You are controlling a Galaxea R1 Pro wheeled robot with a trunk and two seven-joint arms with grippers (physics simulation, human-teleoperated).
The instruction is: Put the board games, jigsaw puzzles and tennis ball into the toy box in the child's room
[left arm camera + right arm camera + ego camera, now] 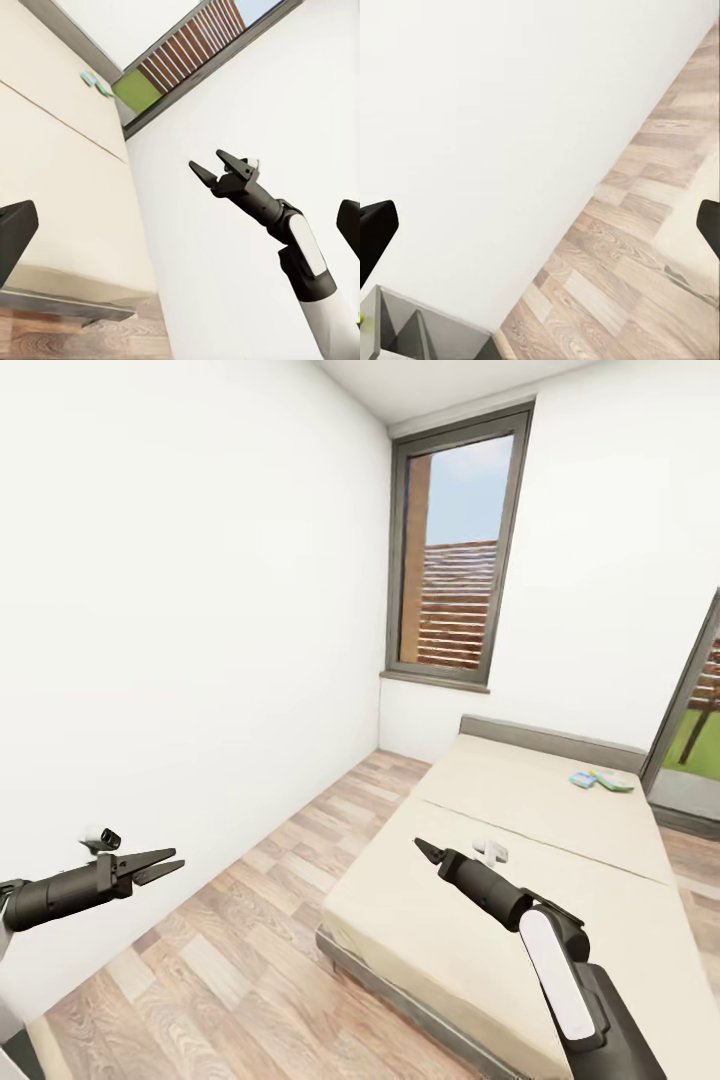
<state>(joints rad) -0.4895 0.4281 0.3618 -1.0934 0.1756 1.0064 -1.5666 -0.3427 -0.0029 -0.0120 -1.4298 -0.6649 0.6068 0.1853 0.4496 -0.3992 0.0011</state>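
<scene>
Bed (520, 880) fills the 4 to 5 o'clock part of the head view, wood floor (250, 930) at 7 o'clock. Two board games (602, 779) lie near the headboard at 2 o'clock on the mattress, well apart from both arms. Left gripper (160, 865) fingers spread, empty. Right gripper (223, 167) fingers spread, empty. Risk: games sit far across the mattress, so reaching from here may overstretch the arm or push the base into the bed frame.
</scene>
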